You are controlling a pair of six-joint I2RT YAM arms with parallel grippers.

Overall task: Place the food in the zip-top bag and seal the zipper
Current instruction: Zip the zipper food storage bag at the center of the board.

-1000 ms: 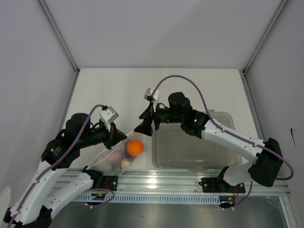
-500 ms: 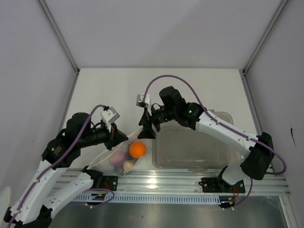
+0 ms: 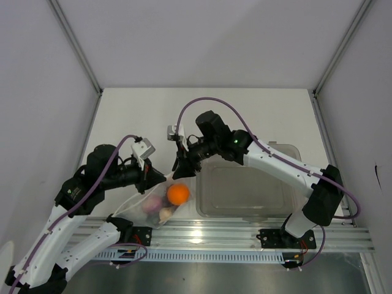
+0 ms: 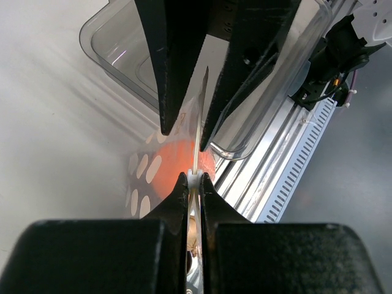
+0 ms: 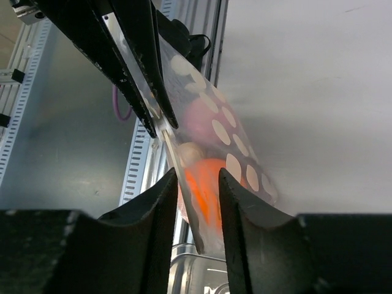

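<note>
Left end effector [image 4: 195, 179]: clamped shut on the zipper [image 4: 196, 150], to the left of the tub [image 3: 245, 190].
Right end effector [image 5: 197, 177]: fingers are held apart with the zipper strip lying between them, just beside the tub's left wall; contact cannot be told.
Zip-top bag [image 3: 131, 207]: hung slantwise below the zipper, just left of the tub.
Food: orange ball [image 3: 177, 194], purple round fruit [image 3: 150, 204] and beige lump [image 3: 165, 212] are seen inside the bag, the ball nearest the tub.
Counter [image 3: 153, 116]: white; the tub is carried on it.
</note>
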